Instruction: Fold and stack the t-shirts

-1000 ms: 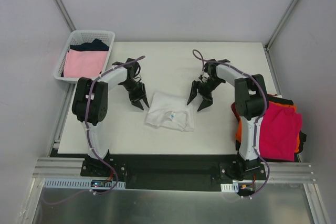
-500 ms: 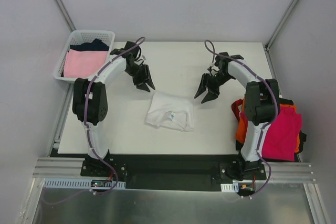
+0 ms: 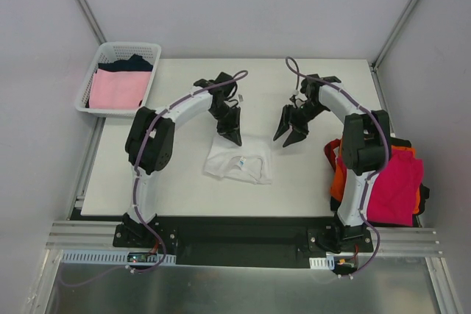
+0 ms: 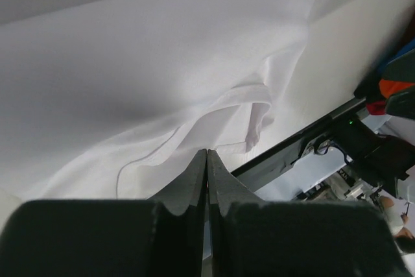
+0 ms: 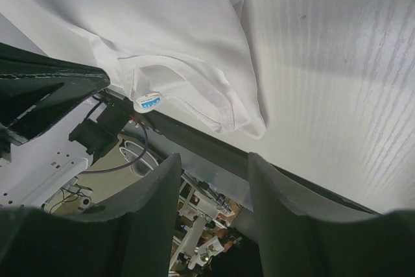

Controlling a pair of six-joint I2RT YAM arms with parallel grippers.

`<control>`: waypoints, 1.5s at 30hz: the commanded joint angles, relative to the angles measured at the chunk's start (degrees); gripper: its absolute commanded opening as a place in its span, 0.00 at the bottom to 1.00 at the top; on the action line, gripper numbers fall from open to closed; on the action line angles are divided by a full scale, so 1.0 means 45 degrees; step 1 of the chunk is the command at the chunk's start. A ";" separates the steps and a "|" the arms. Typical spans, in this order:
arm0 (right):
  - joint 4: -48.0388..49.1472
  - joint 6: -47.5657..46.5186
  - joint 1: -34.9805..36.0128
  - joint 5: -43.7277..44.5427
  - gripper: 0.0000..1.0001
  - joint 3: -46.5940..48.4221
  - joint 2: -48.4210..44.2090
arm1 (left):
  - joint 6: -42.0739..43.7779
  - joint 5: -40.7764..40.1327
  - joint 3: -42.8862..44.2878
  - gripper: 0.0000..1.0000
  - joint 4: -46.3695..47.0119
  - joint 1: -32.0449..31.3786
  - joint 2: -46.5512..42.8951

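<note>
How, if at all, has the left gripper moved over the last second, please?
Yes: the left gripper swung right, away from the basket, to the white t-shirt's edge.

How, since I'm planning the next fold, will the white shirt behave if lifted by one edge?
Probably floppy: the white shirt lies folded, in soft layers. Likely light, being thin cloth. Pushed, it would likely bunch rather than slide whole on the table.

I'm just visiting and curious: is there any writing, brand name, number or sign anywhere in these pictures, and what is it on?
No text can be read anywhere in these views.
On the white cloth t-shirt, the small blue neck tag carries pale marks that are too small and blurred to read.
The white plastic lattice basket shows no lettering.
</note>
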 commanded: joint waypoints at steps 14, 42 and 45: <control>-0.0596 -0.0689 -0.0007 0.0370 0.48 -0.0858 -0.0741 | -0.0405 -0.2171 -0.2358 0.00 0.0735 -0.0048 0.0090; -0.0322 -0.0474 -0.0065 0.0507 0.48 -0.1171 -0.1092 | -0.0427 -0.4321 -0.4838 0.00 -0.0007 0.3370 -0.2058; -0.0303 -0.0474 -0.0066 0.0507 0.48 -0.1151 -0.1093 | -0.0212 -0.4224 -0.4878 0.00 -0.0202 0.3858 -0.2371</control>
